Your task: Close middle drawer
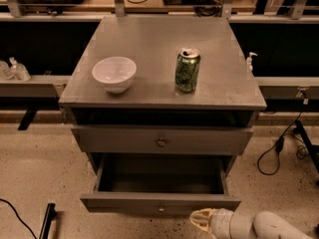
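The grey cabinet [164, 98] has a drawer front with a round knob [161, 142] just under its top, nearly shut. Below it the middle drawer [160, 203] stands pulled out; its deep plain box is empty and its flat front carries a small centre knob [161, 209]. My gripper [201, 220], cream-tipped on a white arm [264, 227], comes in from the bottom right. It sits just below and in front of the drawer's front panel, right of the knob, at or very near the panel's lower edge. Any drawer beneath is hidden.
On the cabinet top stand a white bowl [114, 73] at the left and a green can [187, 69] right of centre. Cables [276, 153] lie on the speckled floor at the right. A dark bar [46, 222] lies on the floor at the lower left.
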Controlling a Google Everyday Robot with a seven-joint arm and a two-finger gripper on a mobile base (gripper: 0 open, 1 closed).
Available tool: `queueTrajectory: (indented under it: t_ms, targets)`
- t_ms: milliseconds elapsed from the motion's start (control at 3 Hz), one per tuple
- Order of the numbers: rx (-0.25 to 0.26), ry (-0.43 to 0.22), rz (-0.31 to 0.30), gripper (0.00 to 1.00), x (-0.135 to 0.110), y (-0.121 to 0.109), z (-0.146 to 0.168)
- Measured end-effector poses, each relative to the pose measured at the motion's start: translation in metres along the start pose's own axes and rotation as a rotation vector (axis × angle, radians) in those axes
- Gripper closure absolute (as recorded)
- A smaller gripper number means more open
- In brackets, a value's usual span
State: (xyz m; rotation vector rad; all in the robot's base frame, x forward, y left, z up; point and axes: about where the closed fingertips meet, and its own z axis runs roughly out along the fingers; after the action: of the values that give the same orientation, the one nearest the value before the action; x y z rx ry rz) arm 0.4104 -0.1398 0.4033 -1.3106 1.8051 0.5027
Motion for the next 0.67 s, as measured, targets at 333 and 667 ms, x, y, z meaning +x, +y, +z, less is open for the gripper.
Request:
queueTrajectory:
  t_ms: [333,667]
  targets:
    - [0.000,0.000,0.000,1.00,0.0000,0.0000,0.0000]
    - [-0.015,-0.001,-0.016,1.00,-0.0041,-0.0011,0.0076]
